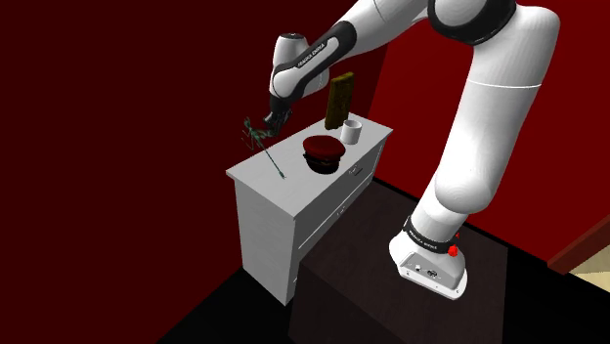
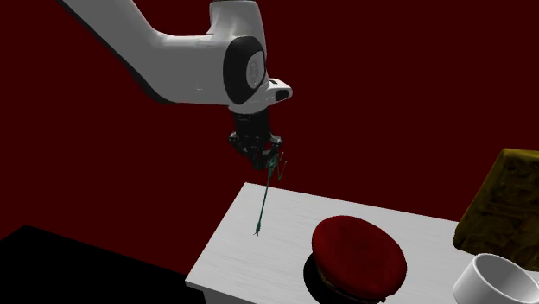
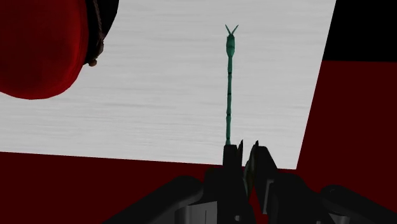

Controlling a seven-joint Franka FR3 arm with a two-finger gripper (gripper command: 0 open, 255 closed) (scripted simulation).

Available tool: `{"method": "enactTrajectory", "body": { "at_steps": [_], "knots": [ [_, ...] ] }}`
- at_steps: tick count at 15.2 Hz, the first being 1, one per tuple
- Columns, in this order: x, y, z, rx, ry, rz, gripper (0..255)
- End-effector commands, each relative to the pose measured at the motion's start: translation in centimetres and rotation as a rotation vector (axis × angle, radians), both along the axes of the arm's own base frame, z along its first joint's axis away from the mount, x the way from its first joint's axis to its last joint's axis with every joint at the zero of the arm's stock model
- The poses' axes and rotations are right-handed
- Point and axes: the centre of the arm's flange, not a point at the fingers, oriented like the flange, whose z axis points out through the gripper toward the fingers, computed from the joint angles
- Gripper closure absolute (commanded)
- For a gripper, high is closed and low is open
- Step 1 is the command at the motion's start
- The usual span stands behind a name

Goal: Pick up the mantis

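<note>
Above a white cabinet (image 2: 250,263), we see the black gripper (image 2: 263,155) pinching the slender green mantis (image 2: 266,194) by one end. Its long body dangles toward the top near a red cap (image 2: 358,255). We judge that so thin a hold could slip if the arm jerks.

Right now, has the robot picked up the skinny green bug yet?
Done: the black hand is shut on the thin green mantis at one end. In hand: it dangles over the white cabinet top. Left: I cannot tell whether its low tip has cleared the top.
</note>
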Motion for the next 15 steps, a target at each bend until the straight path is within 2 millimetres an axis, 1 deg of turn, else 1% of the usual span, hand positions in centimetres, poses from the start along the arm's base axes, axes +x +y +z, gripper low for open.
{"method": "enactTrajectory", "body": {
  "at_steps": [1, 13, 15],
  "knots": [
    [-0.1, 0.0, 1.0, 0.0, -0.001, 0.0, 255],
    [-0.1, 0.0, 7.3, 0.0, -0.001, 0.0, 255],
    [-0.1, 0.0, 7.4, 0.0, -0.001, 0.0, 255]
  ]
}}
